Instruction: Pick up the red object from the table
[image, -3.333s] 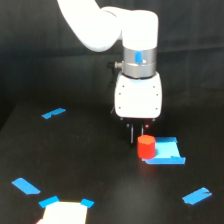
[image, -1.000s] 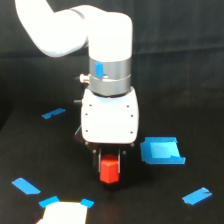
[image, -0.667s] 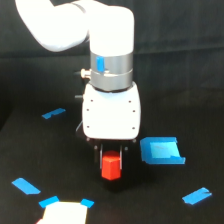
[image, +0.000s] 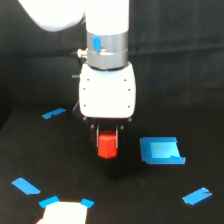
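The red object (image: 107, 145), a small red-orange block, sits between the two dark fingers of my gripper (image: 107, 148) under the white arm head. The gripper is shut on it and holds it lifted above the black table (image: 60, 160), with a faint shadow below it. The flat blue square piece (image: 160, 150) lies on the table to the exterior view's right of the gripper.
Bits of blue tape lie at the far left (image: 53, 113), near left (image: 26, 186) and near right (image: 196, 196). A white sheet with blue tape corners (image: 65, 212) lies at the front edge, below and left of the gripper.
The arm has risen with the red object in its grip, from table level to clearly above it. Earlier still it carried the block away from beside the blue square.
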